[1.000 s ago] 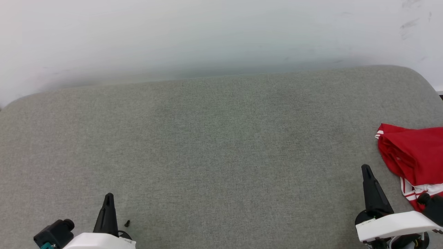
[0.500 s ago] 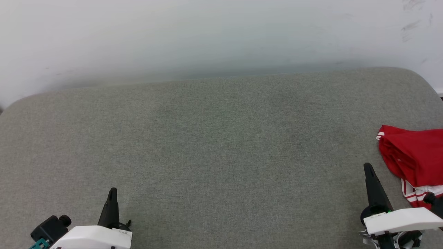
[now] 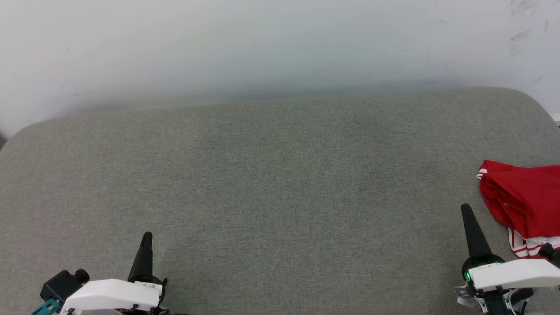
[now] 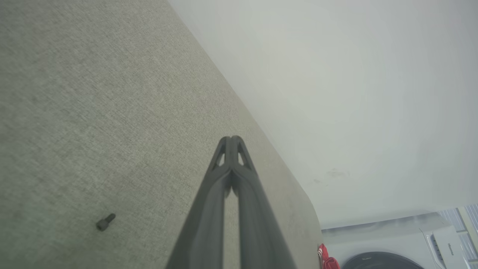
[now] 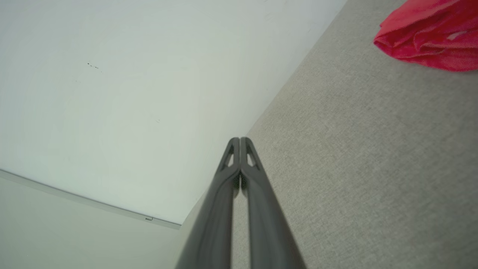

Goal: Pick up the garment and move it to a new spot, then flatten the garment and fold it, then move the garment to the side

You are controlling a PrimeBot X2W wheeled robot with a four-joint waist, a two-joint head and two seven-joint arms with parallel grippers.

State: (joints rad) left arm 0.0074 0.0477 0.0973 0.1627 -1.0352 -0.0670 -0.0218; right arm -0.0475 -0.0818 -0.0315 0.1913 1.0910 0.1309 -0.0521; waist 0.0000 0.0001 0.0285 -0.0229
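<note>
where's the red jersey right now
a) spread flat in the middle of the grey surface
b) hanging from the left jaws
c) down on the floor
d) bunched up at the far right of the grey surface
d: the red jersey lies bunched at the right edge of the grey upholstered surface, apart from the right gripper, whose jaws are shut on nothing.

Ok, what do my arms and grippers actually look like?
The left gripper and right gripper each have two long, dark, tapering fingers with small triangular cut-outs near the tips, on a white wrist shell. The left wrist carries a black block with a teal fitting; the right shows a green light.
</note>
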